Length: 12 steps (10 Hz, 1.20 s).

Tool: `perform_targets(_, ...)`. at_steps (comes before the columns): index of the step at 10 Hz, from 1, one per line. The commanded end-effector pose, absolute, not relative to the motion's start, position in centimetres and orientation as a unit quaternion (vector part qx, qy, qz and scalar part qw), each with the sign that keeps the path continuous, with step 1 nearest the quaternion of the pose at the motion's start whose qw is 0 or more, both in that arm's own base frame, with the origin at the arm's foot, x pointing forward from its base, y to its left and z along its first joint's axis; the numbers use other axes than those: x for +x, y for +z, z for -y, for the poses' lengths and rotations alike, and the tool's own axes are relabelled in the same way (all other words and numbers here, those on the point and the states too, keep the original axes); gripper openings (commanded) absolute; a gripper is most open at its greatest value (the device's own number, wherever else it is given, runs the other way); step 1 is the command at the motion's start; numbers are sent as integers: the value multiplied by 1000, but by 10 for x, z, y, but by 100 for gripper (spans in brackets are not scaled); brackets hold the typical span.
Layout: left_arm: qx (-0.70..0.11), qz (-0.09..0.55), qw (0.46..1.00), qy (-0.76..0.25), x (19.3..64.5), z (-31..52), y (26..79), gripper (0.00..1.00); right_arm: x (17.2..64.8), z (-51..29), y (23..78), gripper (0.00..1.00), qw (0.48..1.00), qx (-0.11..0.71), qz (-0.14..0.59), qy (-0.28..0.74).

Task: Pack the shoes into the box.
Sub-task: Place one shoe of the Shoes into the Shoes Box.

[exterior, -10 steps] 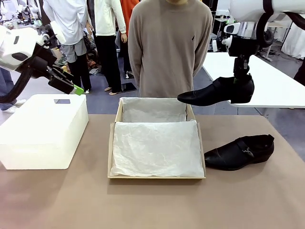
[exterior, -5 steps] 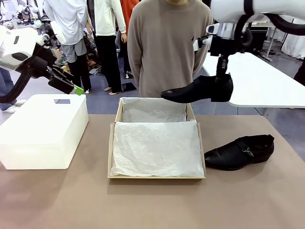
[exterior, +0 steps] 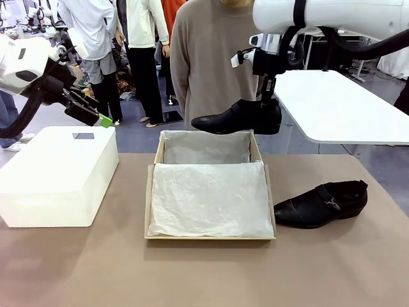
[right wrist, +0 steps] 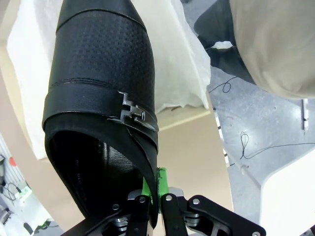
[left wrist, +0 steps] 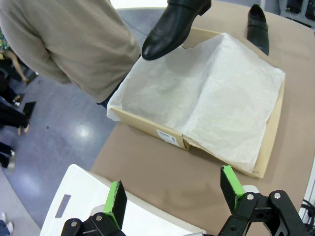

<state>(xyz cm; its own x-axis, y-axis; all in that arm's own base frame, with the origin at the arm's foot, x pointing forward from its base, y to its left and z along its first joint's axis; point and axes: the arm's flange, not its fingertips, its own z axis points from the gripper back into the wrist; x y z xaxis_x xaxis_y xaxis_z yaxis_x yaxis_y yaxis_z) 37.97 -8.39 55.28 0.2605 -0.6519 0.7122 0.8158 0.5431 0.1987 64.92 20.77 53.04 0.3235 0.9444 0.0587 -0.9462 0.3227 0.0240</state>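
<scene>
While the right arm [exterior: 332,16] reaches across up high, right gripper [exterior: 266,102] pinched tight on the heel rim of one shoe [exterior: 233,119], held over the far end of the box [exterior: 147,211], other shoe [exterior: 323,203] lying beside the box, left gripper [exterior: 96,117] spread wide, holding nothing, above the white box [exterior: 57,173].

Two black shoes [exterior: 238,118], one tan box [exterior: 149,204], one white box [exterior: 57,176]

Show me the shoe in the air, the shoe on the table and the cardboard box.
Shoe in the air [exterior: 233,119]: front view, middle of its side.
Shoe on the table [exterior: 317,204]: front view, its upper near the buckle.
Cardboard box [exterior: 211,237]: front view, near rim.
</scene>
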Motion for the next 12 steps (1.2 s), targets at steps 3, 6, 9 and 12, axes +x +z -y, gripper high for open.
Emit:
perform_targets(3,-109,394,785,-465,380,84,553,100,660,-250,526,0,808,31,8,589)
perform_targets(6,-109,394,785,-465,380,84,553,100,660,-266,504,0,792,32,15,609)
perform_targets(9,-109,394,785,-465,380,84,553,100,651,-264,490,0,793,39,3,608)
perform_targets(12,-109,394,785,-465,380,84,553,100,651,-264,490,0,793,39,3,608)
